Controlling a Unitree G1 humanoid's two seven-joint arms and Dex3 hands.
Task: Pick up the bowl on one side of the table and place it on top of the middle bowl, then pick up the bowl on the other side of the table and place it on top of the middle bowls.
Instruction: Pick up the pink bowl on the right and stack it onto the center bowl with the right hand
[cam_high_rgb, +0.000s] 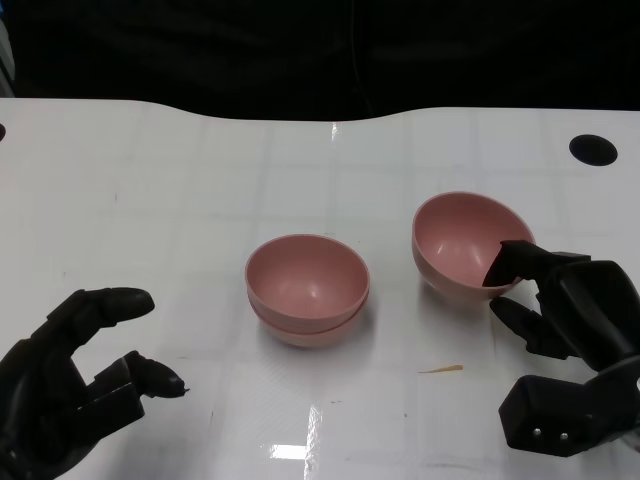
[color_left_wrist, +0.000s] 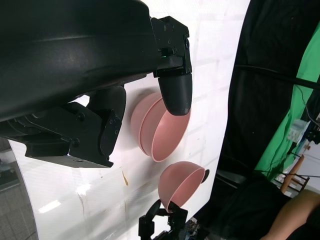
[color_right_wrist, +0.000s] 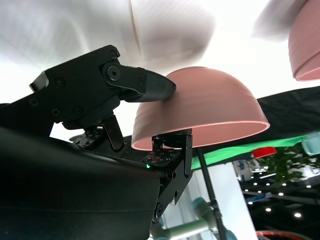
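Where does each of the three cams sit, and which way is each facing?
Head view: high on the robot, looking down at the white table; shows the stacked pink bowls, left hand, right hand gripping the tilted pink bowl.
Left wrist view: behind the left hand, looking across the table.
Right wrist view: behind the right hand, facing the held bowl.
All three views show both the stack and the held bowl.

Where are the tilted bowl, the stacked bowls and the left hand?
tilted bowl (cam_high_rgb: 455, 240): head view, inner wall.
stacked bowls (cam_high_rgb: 305, 278): head view, inside of the top bowl.
left hand (cam_high_rgb: 70, 385): head view, middle of the hand.
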